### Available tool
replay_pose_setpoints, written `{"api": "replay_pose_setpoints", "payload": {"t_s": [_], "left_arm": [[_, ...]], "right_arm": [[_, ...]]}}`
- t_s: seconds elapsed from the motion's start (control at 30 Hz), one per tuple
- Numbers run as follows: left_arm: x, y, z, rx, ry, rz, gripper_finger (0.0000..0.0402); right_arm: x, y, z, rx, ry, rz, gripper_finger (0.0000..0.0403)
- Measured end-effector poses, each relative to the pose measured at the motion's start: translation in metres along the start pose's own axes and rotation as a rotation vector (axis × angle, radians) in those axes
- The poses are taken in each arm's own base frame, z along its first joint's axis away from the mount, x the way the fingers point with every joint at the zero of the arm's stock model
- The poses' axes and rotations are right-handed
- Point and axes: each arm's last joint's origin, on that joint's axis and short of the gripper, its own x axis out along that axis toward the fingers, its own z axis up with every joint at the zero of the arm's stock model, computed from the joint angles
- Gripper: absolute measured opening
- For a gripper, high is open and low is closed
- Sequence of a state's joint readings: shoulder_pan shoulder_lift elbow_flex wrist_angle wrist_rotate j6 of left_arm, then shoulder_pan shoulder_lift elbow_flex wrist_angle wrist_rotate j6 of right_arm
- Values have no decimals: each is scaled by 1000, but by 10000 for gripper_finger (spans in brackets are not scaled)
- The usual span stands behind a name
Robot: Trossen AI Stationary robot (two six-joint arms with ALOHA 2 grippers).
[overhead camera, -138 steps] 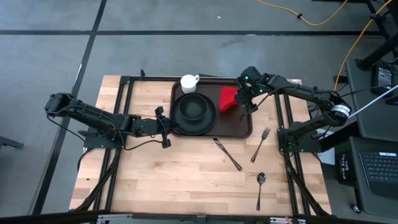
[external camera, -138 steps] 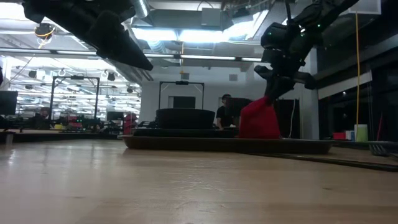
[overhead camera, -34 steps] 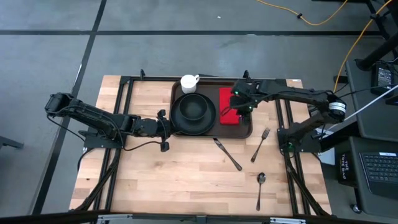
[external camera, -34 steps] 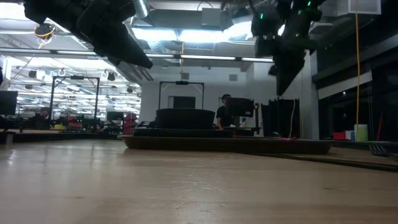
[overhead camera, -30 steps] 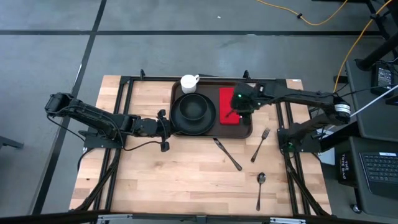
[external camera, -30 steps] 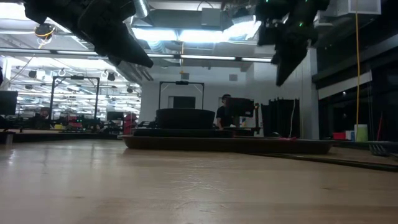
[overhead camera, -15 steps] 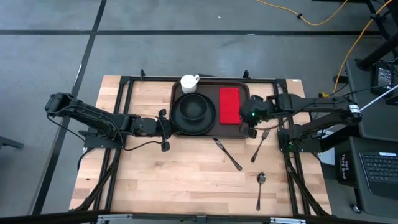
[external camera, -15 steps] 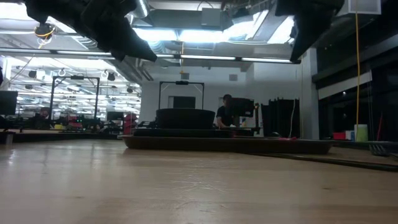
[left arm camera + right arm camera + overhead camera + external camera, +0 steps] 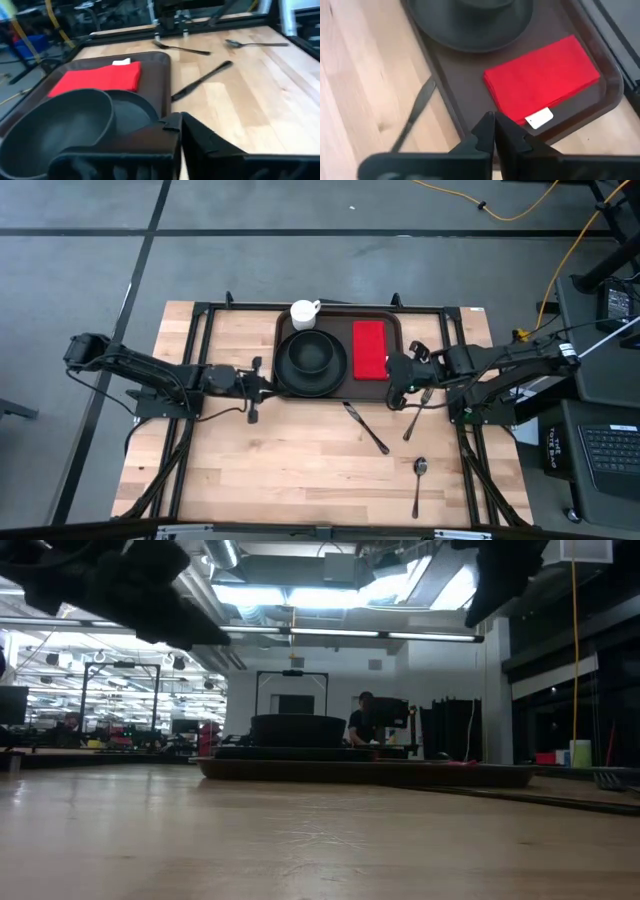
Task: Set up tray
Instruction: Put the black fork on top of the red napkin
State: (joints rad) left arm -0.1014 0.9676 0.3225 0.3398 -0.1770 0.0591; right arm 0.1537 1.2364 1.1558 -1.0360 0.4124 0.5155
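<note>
In the high view the dark brown tray [image 9: 392, 385] lies at the table's far middle. On it rest a black plate with a black bowl [image 9: 311, 358], a white mug [image 9: 303, 313] and a flat folded red napkin [image 9: 370, 348]. My right gripper [image 9: 395, 380] is shut and hovers at the tray's near right corner; its wrist view shows the shut tips [image 9: 494, 127] above the tray's rim [image 9: 570, 131], with the napkin [image 9: 542, 80] ahead. My left gripper [image 9: 265, 383] is shut, just left of the tray, and touches nothing [image 9: 180, 122].
On bare wood near and right of the tray lie a knife [image 9: 366, 427], a fork [image 9: 420, 412] and a spoon [image 9: 418, 480]. The table's near half and left part hold nothing else. In the low view a person [image 9: 360, 720] shows in the room beyond.
My right gripper has gone from above the red napkin toward the table's right and near edge, off the tray's middle to its near right corner, having let go of the napkin and shut again. The napkin, bunched and held up in that gripper before, now lies flat on the tray. My left gripper has drawn back a little toward the table's left edge.
</note>
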Motion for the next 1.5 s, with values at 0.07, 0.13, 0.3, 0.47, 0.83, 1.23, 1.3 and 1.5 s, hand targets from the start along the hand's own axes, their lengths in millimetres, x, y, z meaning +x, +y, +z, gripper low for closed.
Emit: {"api": "replay_pose_setpoints", "payload": {"t_s": [0.07, 0.13, 0.3, 0.47, 0.83, 1.23, 1.3, 1.5], "left_arm": [[-6, 4, -5, 17, -9, 1, 1], [-12, 9, -8, 12, -34, 16, 2], [-26, 18, -17, -28, -70, 49, 2], [-32, 22, -21, -51, -51, 77, 1], [-32, 22, -17, -56, -86, 82, 6], [-33, 23, -16, -39, -95, 83, 2], [-33, 23, -16, -40, -104, 84, 2], [-33, 23, -15, -40, -107, 84, 1]], "right_arm": [[4, 1, 1, 10, -40, -29, 19], [11, 2, -1, -5, -80, -67, 16], [39, -4, -11, 8, -41, -52, 6], [63, -21, -28, 145, 103, 6, 6], [68, -48, -55, 572, 277, -30, 7], [60, -30, -74, 764, 364, -94, 7], [58, -26, -79, 802, 383, -119, 7], [51, -15, -88, 888, 390, -157, 7]]}}
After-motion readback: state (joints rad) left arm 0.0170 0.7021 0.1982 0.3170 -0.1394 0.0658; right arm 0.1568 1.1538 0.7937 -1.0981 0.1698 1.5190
